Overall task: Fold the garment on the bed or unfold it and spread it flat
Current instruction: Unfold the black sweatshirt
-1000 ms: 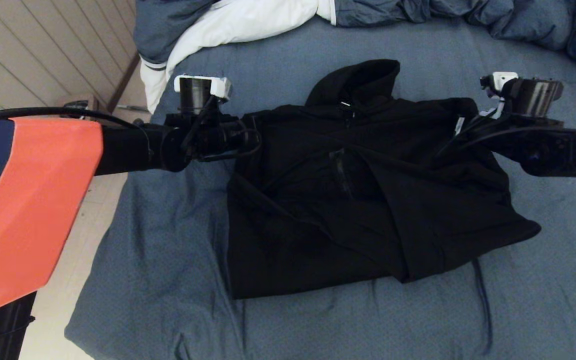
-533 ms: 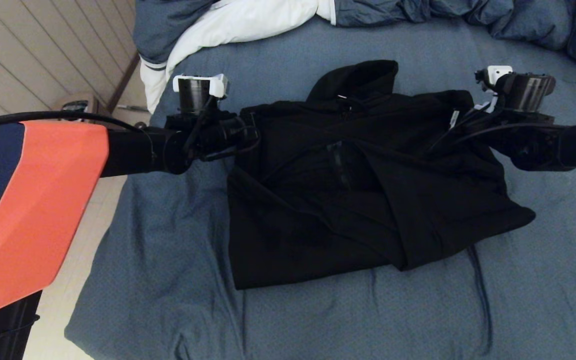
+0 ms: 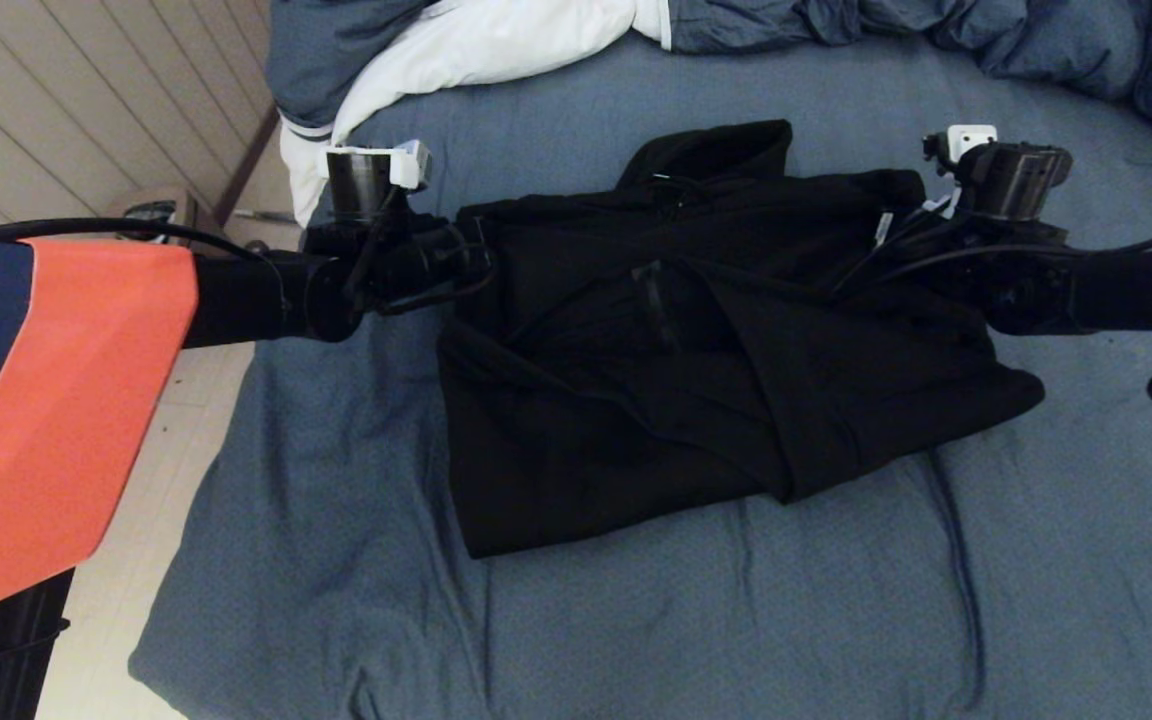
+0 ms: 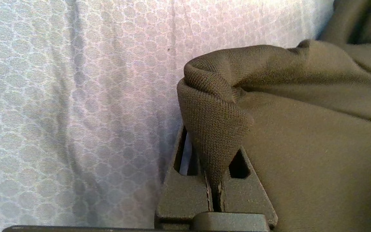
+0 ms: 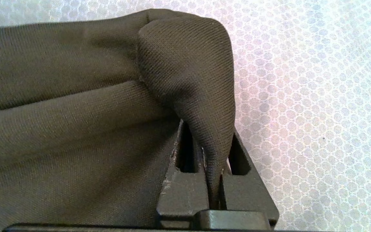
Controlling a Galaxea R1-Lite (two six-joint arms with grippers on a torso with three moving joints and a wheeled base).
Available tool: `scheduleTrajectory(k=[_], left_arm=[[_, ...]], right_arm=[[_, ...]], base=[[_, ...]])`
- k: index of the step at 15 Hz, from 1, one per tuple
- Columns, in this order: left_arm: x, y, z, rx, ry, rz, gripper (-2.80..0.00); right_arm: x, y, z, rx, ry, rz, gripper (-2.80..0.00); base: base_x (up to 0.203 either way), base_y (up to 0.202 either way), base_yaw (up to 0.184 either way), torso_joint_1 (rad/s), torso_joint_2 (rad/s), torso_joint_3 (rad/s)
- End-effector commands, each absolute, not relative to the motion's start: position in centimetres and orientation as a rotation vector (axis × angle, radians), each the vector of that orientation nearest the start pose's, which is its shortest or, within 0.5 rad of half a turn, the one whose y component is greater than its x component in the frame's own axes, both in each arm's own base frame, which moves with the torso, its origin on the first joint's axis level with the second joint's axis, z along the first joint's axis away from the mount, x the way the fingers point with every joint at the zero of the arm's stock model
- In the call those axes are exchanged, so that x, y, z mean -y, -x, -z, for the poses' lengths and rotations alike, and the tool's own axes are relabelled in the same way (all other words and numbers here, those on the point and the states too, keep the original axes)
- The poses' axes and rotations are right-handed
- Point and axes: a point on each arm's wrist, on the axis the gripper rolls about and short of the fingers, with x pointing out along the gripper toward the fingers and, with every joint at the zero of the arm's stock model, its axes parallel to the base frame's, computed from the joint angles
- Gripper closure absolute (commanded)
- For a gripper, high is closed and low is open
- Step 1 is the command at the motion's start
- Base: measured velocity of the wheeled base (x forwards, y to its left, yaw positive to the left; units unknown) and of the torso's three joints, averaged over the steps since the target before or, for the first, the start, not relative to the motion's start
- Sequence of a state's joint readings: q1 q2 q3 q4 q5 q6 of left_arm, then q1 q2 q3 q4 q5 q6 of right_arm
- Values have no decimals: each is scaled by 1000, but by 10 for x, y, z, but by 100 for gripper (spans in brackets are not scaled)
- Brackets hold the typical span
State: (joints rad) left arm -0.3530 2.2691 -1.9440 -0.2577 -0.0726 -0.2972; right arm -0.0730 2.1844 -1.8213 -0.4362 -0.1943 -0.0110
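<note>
Black zip-front hooded sweatshirt, soft knit cotton (image 3: 696,340), lies mid-bed, hood toward the far side, body doubled over with its lower fold edge nearest the robot. Left gripper (image 4: 216,193) has its jaws pinched together on a fabric corner at the left shoulder edge; right gripper (image 5: 216,190) likewise clamped on cloth at the right shoulder edge. Since a second ago both arms carried the top edge farther up the bed; the near hem slid away from the robot and the bundle looks shorter. Likely a fold in progress, not spreading. Under it: wide blue-grey textured bed sheet (image 3: 336,560), wrinkled near the hem. Rumpled blue-grey duvet with white lining (image 3: 496,40) sits at the far edge. Pale plank floor (image 3: 66,100) left of the bed.
</note>
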Motion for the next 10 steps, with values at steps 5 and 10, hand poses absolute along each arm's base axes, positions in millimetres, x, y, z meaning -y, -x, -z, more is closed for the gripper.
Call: scheduleTrajectory(k=[5, 10], left_arm=[[168, -457, -233, -149, 259, 406, 0], [166, -451, -238, -170, 248, 399, -280]], right_arm=[[37, -471, -251, 88, 11, 261, 0], [36, -462, -264, 106, 18, 252, 0]], base=[[0, 0, 0, 0, 0, 0], [0, 0, 0, 0, 0, 0]])
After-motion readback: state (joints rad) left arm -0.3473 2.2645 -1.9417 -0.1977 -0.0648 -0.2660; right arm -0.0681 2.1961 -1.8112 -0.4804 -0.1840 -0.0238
